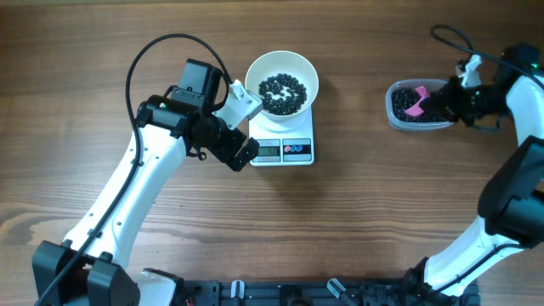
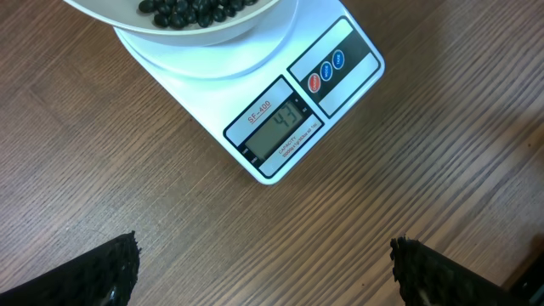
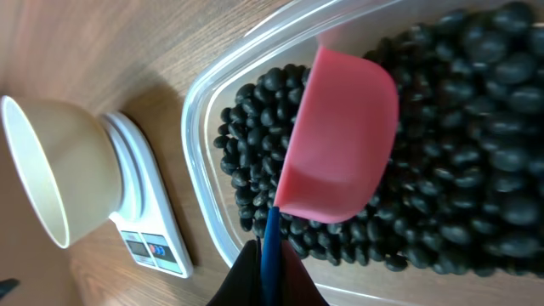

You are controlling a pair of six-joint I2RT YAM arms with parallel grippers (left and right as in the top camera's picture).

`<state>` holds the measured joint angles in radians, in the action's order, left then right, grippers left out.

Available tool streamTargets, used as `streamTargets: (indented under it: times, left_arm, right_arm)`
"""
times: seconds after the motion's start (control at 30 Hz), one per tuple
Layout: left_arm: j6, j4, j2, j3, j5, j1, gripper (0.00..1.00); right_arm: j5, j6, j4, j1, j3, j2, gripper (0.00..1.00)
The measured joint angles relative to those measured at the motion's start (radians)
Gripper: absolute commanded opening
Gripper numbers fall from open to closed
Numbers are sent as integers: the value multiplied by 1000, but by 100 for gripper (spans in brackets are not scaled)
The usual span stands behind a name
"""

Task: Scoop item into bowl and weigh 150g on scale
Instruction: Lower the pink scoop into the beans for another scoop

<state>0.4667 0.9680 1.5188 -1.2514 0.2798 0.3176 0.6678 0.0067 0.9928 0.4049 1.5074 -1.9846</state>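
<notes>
With right jaws closed on the handle of the pink scoop [image 3: 340, 136], lying empty just ahead on the beans [image 3: 476, 127] in the tub [image 3: 204, 102], drive its lip under, level, lift slowly. With left jaws wide open, empty, just short of scale [image 2: 276, 127] and part-filled bowl [image 1: 308, 66], hold clear.

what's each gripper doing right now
Left gripper: open, holding nothing.
Right gripper: shut on the pink plastic scoop.

Bright, even light; the scale [image 2: 255, 92] casts only a soft shadow.
</notes>
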Motion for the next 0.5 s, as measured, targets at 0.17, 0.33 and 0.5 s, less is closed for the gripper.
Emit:
streamTargets:
  times: [0.17,0.33,0.5]
  left_arm:
    - [0,0,0,0,0,0,100]
    - [0,0,0,0,0,0,100]
    - [0,0,0,0,0,0,100]
  right_arm:
    - [45,-16,13,49,0,-10,4]
    - [109,-43,18,109,0,-10,4]
    - [143,-74,43,159,0,-10,4]
